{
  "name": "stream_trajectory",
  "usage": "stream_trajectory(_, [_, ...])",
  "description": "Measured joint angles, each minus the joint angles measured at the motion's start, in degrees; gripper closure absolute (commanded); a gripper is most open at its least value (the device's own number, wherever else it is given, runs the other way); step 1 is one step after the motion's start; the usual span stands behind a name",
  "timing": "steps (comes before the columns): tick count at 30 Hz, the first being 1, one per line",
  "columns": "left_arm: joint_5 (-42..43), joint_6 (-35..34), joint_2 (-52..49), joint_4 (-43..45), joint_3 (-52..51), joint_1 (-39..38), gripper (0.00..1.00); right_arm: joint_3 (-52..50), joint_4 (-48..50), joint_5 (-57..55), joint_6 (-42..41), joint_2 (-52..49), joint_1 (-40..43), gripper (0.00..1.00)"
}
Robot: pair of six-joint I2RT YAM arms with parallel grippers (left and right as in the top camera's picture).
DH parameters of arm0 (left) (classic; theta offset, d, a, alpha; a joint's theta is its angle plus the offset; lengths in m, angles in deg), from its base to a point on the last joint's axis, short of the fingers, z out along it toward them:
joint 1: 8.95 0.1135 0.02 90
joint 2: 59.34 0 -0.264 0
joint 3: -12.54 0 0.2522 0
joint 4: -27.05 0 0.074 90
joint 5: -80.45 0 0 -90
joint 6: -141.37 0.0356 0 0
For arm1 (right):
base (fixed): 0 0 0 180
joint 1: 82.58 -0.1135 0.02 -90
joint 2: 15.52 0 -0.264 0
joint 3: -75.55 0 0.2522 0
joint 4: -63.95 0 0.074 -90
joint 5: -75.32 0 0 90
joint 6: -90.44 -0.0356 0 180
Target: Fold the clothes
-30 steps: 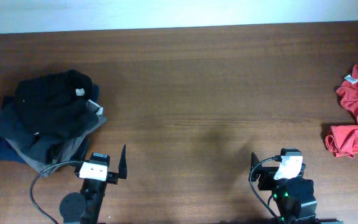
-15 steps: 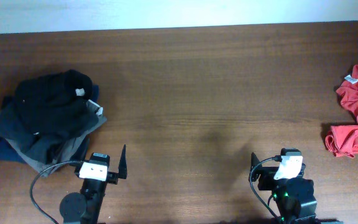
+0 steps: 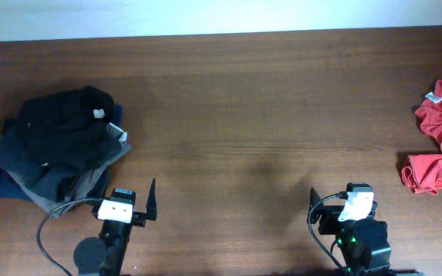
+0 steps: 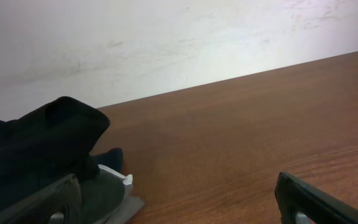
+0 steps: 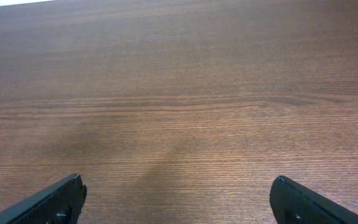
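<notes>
At right edge of bench (image 3: pixel 244 92): red-orange T-shirt (image 3: pixel 440 123), crumpled and unfolded, partly cut off by the frame edge. Two lumps show, an upper and a lower, touching each other at the right.
Neck tag (image 3: pixel 433 96): white, lying on the upper lump of the T-shirt.
Left pincer (image 4: pixel 178 210): jaws spread wide, its dark fingertips at the two bottom corners of the left wrist view, with nothing between them and nothing held. It sits at the near edge of the bench, just beside the dark pile.
Right pincer (image 5: pixel 180 208): jaws spread wide, fingertips at the two bottom corners of the right wrist view, with only bare wood between them and nothing held. It sits at the near edge of the bench, well apart from the T-shirt, which lies to its right and further back.
Dark pile (image 3: pixel 56 149): black, navy and grey garments heaped at the left of the bench, a black one uppermost, with a small white tag (image 3: pixel 98 113) on top.
Wall (image 4: pixel 166 37): pale, scuffed, rising behind the far edge of the bench in the left wrist view.
Cable (image 3: pixel 48 222): black, looping out from the left arm beside the pile.
</notes>
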Motion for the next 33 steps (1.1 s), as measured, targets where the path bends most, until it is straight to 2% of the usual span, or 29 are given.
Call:
stream_trajectory(10, [0.02,0.00,0.00,0.04,0.00,0.00,0.01,0.00,-0.83,-0.94,5.42,0.00,0.00,0.01])
stream_trajectory(19, [0.07,0.00,0.00,0.04,0.00,0.00,0.01,0.00,-0.15,-0.48,6.25,0.00,0.00,0.01])
stream_trajectory(28, [0.28,0.00,-0.13,0.04,0.00,0.00,0.01,-0.07,4.35,16.20,6.23,0.00,0.04,0.01])
stream_trajectory(33, [5.68,-0.02,-0.81,2.29,-0.09,0.00,0.01,-0.22,9.70,24.20,6.23,0.00,0.04,0.01])
